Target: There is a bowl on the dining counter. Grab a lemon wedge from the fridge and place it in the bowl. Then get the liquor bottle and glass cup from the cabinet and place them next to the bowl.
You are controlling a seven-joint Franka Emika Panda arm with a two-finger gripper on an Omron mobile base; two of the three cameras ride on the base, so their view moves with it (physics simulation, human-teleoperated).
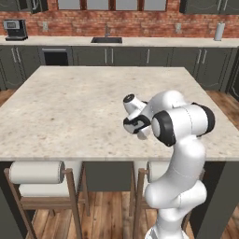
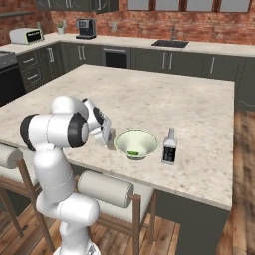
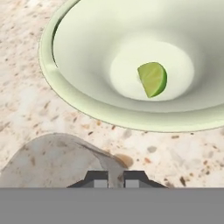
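Gripper (image 3: pixel 115 178) low over the dining counter (image 2: pixel 199 114), its two tips almost together around the thin rim of the glass cup (image 3: pixel 57 159). Cup standing on the stone just beside the bowl (image 2: pixel 136 143). Green lemon wedge (image 3: pixel 152 78) lying inside the bowl. Liquor bottle (image 2: pixel 170 147) upright on the bowl's other side, near it

Arm folded low, wrist bent down, tool (image 3: pixel 115 178) fingers nearly together w/ narrow gap, pointing downward.
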